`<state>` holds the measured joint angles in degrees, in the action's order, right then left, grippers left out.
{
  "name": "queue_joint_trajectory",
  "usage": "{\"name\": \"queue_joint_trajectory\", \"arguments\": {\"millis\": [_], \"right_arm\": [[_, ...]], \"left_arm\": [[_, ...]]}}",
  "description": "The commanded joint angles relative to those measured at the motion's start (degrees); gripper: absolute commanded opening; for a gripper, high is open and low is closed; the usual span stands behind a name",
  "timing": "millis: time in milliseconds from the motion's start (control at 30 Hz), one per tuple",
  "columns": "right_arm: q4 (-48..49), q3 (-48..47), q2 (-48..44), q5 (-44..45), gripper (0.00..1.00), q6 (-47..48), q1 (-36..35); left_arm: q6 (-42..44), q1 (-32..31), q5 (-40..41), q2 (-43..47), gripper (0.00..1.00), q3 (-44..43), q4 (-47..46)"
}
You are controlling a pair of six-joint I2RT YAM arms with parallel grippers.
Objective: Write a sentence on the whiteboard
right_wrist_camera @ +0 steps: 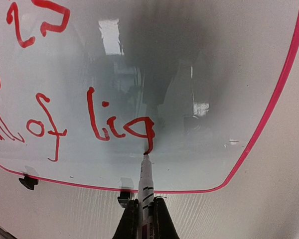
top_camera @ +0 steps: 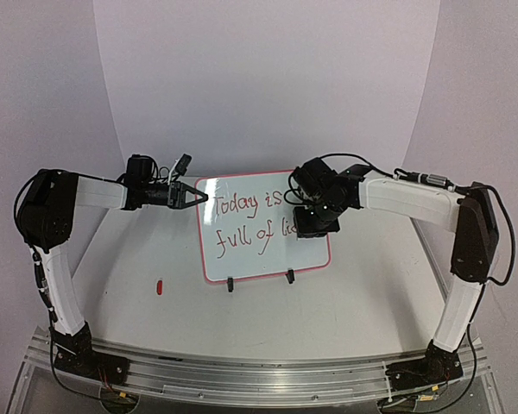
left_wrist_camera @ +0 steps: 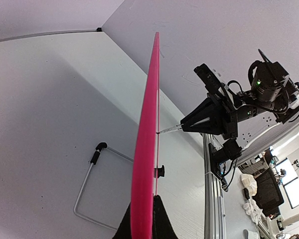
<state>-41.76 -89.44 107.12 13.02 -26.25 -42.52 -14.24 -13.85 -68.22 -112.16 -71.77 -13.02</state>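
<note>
Right wrist view is showing the marker [right_wrist_camera: 145, 174] pinched between the closed fingers of the right gripper [right_wrist_camera: 144, 214], its tip touching the whiteboard [right_wrist_camera: 214, 59] at the tail of the "g". The sentence [right_wrist_camera: 122, 127] is reading "Today is full of lig" so far. I judge the last word is being finished, with "ht" left to fit in the bare patch toward the whiteboard's right frame.

At the whiteboard's upper left edge the left gripper [top_camera: 196, 197] is clamping the frame, its dark fingers [left_wrist_camera: 163, 224] straddling the thin rim in the left wrist view. That grip is probably bracing the whiteboard against the pen's push, since it is leaning back on only two small black clip feet [top_camera: 230, 284] on the table [top_camera: 354, 302].

The whiteboard's face is glossy and is mirroring the gripper as a grey blur. Its frame is narrow, pink-red and rounded at the corners. The marker is a slim white barrel with black bands. Left of the whiteboard's near corner a small red piece [top_camera: 159, 286], perhaps the cap, is lying apart.
</note>
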Motion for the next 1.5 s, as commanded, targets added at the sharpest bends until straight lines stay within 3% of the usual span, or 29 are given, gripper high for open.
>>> {"name": "queue_joint_trajectory", "arguments": {"millis": [0,667,1200,1467], "right_arm": [[2.93,-1.10,3.01,-0.89,0.00,-0.71,0.10],[6.17,-2.89,3.32,-2.54,0.00,-0.09,-0.41],[3.89,0.68,-7.89,-6.23,0.00,3.89,-0.34],[4.02,0.19,-9.11,2.09,0.00,4.79,0.80]], "left_arm": [[6.82,-0.68,7.94,-1.23,0.00,0.93,0.63],[6.99,-0.67,8.09,-0.99,0.00,1.24,0.54],[7.03,-0.66,8.25,-1.09,0.00,1.10,0.67],[7.25,-0.67,8.25,-1.13,0.00,1.00,0.83]]}}
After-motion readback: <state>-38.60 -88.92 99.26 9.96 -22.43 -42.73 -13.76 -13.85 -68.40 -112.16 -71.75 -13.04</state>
